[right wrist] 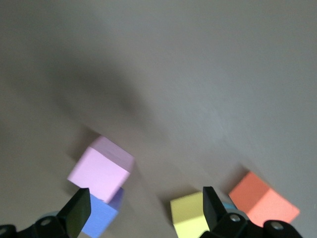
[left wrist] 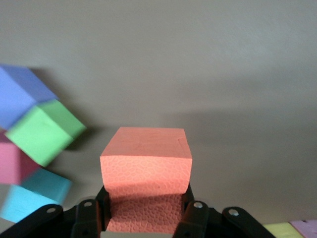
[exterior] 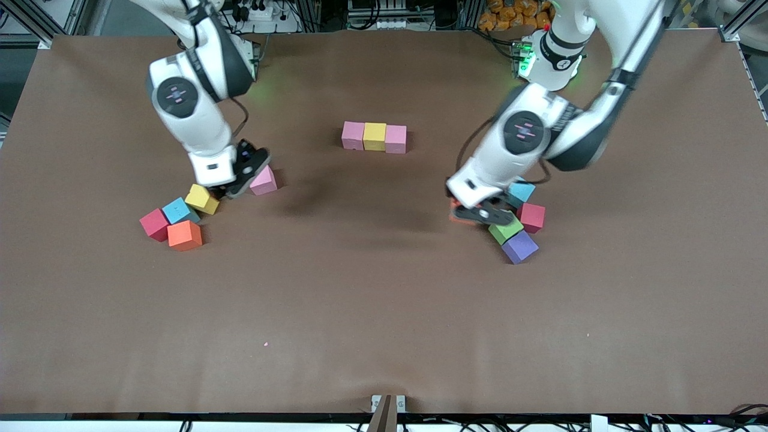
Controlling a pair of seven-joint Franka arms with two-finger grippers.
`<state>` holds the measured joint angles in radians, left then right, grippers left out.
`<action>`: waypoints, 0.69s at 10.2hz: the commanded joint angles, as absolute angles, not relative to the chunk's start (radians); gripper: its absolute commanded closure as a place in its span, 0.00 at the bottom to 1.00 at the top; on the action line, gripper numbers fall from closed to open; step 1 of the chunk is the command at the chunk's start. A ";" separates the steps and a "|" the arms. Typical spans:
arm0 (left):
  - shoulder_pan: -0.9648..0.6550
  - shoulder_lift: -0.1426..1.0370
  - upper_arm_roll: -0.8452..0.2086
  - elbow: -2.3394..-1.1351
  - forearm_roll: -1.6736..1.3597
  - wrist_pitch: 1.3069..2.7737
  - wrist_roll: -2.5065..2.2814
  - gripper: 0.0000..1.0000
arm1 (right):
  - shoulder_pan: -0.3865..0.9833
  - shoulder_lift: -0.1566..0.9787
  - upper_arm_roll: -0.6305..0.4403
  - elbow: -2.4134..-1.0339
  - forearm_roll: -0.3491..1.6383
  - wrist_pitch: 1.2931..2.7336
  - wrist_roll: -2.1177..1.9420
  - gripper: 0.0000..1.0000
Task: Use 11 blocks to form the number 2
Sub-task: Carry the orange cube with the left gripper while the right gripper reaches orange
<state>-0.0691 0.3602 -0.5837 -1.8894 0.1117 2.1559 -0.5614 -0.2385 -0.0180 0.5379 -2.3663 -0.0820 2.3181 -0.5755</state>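
Note:
A pink [exterior: 353, 135], yellow [exterior: 375, 136] and pink [exterior: 396, 138] cube form a row at mid-table. My left gripper [exterior: 480, 213] is shut on an orange cube [left wrist: 146, 163], raised above the table beside a cluster of light blue [exterior: 521, 191], red [exterior: 531, 216] and purple [exterior: 519, 246] cubes. My right gripper [exterior: 231, 191] is open and empty, raised above the table between a yellow cube [exterior: 202, 198] and a pink cube [exterior: 263, 180]. Light blue [exterior: 179, 210], red [exterior: 155, 224] and orange [exterior: 185, 235] cubes lie nearer the front camera. The right wrist view shows its fingers [right wrist: 210, 203] spread, with the pink [right wrist: 101, 171], yellow [right wrist: 190, 215] and orange [right wrist: 262, 198] cubes.
A green cube [exterior: 506, 229] sits in the left arm's cluster, between the red and purple cubes, close to the left gripper; it also shows in the left wrist view [left wrist: 44, 131]. The brown table [exterior: 384, 312] is bare nearer the front camera.

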 commanded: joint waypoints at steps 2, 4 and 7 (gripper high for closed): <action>-0.188 0.397 -0.581 -1.899 0.110 2.154 -0.729 0.45 | -0.397 -0.011 0.543 -2.408 -0.086 2.348 -0.566 0.00; -0.254 0.446 -0.580 -1.898 0.112 2.210 -0.845 0.45 | -0.410 0.044 0.479 -2.393 -0.078 2.396 -0.517 0.00; -0.324 0.531 -0.577 -1.896 0.167 2.295 -1.004 0.44 | -0.410 0.165 0.395 -2.291 -0.100 2.392 -0.515 0.00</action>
